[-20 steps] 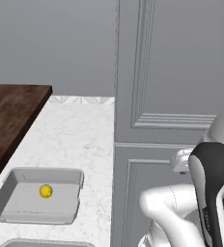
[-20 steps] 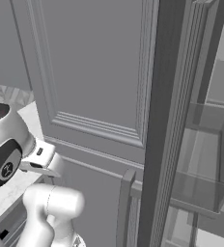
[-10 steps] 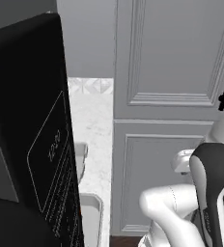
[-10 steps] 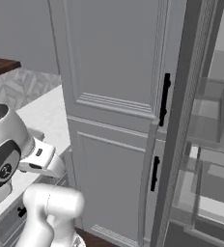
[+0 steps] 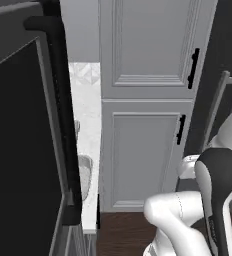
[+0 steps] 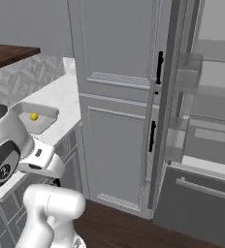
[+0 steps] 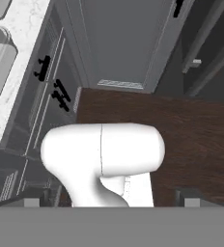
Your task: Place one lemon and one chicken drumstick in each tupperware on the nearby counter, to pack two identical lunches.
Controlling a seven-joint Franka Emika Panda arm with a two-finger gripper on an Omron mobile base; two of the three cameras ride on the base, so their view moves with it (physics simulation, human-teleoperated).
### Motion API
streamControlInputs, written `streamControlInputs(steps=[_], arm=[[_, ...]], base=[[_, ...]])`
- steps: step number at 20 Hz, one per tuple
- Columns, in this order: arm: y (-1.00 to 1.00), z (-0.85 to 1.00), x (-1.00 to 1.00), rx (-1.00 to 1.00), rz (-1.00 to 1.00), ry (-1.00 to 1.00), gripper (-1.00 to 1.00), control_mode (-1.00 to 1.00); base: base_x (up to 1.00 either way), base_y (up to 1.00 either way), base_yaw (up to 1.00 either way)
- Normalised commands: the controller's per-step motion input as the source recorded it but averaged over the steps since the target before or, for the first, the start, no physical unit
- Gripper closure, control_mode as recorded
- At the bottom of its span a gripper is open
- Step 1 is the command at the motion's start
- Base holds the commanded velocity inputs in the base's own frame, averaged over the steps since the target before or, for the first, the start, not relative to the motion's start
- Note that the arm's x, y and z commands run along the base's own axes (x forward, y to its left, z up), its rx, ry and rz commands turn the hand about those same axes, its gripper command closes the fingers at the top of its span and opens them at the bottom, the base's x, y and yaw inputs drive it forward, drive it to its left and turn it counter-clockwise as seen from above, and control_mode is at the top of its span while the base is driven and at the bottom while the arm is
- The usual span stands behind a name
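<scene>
Base backed away from the cabinet, lemon (image 6: 34,116) inside tupperware (image 6: 44,110) on counter (image 6: 61,97), gripper (image 7: 111,202) spread wide, empty

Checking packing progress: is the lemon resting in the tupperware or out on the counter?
Touching. The right base view shows the lemon sitting on the floor of the tupperware, inside its rim, not on the counter.

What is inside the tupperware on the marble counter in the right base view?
One lemon lies in the tupperware. No drumstick shows beside it, though the robot's arm covers the tray's near end.
</scene>
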Motion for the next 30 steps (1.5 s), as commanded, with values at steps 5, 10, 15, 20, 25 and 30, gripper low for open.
streamControlInputs(steps=[5, 10, 15, 20, 25, 30], arm=[[0.0, 0.0, 0.0, 0.0, 0.0, 0.0, -1.0, 1.0], [0.0, 0.0, 0.0, 0.0, 0.0, 0.0, -1.0, 1.0], [0.0, 0.0, 0.0, 0.0, 0.0, 0.0, -1.0, 1.0], [0.0, 0.0, 0.0, 0.0, 0.0, 0.0, -1.0, 1.0], [0.0, 0.0, 0.0, 0.0, 0.0, 0.0, -1.0, 1.0], [0.0, 0.0, 0.0, 0.0, 0.0, 0.0, -1.0, 1.0]], base=[[-1.0, -0.8, -0.22], [-0.42, -0.98, -0.31], [0.05, -0.82, -0.39], [0.57, -0.39, -0.05], [0.73, -0.32, 0.06], [0.97, -0.6, 0.0]])
